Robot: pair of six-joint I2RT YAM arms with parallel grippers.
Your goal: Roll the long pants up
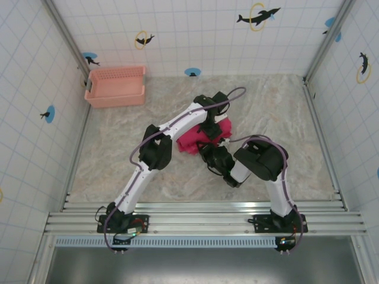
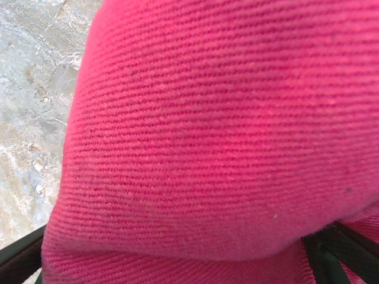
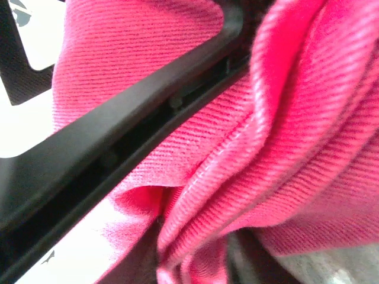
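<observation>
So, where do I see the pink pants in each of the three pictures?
Top view: pants bunched at the centre of the table.
Left wrist: pants across centre and right, bare table at left.
Right wrist: pants in folds, centre and right.
Shared landmark: the marble table, top and left wrist views.

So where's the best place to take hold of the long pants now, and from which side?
Probably the layered fold edges on the near side of the long pants, coming in low from the near right. The bundle's top is one broad smooth bulge, likely too wide to pinch; the seamed folds at its edge are thin and stacked.
</observation>
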